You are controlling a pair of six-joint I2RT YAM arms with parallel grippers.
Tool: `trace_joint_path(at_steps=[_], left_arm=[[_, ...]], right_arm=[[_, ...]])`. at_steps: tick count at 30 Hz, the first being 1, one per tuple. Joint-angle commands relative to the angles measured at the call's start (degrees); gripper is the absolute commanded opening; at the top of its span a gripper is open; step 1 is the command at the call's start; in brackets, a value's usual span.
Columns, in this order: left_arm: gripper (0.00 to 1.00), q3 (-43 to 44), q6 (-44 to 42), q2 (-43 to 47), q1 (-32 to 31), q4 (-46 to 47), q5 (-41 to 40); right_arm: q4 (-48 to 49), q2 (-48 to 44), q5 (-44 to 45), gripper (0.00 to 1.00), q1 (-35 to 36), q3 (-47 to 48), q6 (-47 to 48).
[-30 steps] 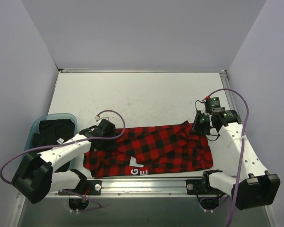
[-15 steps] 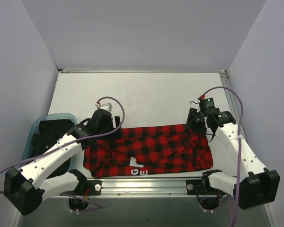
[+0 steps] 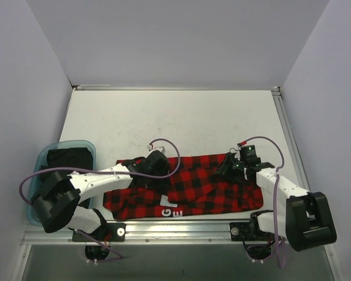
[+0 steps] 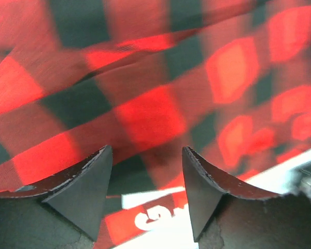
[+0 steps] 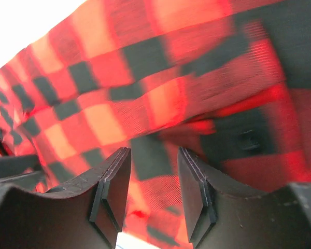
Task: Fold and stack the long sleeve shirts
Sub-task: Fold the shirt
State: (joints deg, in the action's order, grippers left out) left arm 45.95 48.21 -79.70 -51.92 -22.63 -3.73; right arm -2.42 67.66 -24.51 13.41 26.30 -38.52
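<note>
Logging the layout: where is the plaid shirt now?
In the top view, the shirt lies spread along the table's near edge, roughly centred, just right of the blue bin.

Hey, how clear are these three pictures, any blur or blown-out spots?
Top external: evenly lit and sharp, the flannel shirt reads clearly. Left wrist: the check cloth is smeared and soft, the gripper fingers crisper. Right wrist: cloth also soft, top-left corner washed out to white.
</note>
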Motion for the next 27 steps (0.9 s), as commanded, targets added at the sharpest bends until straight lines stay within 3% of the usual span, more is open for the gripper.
trace_joint_path(at_steps=[1, 6, 11, 18, 22, 27], left_arm=[[0.64, -4.72, 5.66, -1.42, 0.50, 1.98, -3.92], [0.63, -11.49, 8.48, 0.51, 2.96, -0.29, -5.85], [0.69, -8.35, 8.48, 6.04, 3.49, -8.37, -8.92], [0.73, -5.61, 12.87, 15.63, 4.02, -19.11, -17.01], [0.73, -6.84, 15.34, 10.65, 5.34, -18.50, -17.10], [0.73, -5.00, 14.11, 1.58, 7.88, -14.55, -15.09]], right_arm=[[7.69, 1.51, -1.59, 0.41, -4.77, -3.17, -1.56], [2.87, 0.64, 2.09, 0.41, -7.35, -4.07, 0.81], [-11.43, -6.37, 10.60, 0.42, -5.95, 1.54, 6.52], [-24.91, -9.48, 20.90, 0.43, 11.44, 15.61, 16.37], [-26.68, -5.18, 23.36, 0.43, 20.58, 17.64, 19.00], [-25.45, 2.73, 24.34, 0.43, 24.99, 15.80, 18.22]])
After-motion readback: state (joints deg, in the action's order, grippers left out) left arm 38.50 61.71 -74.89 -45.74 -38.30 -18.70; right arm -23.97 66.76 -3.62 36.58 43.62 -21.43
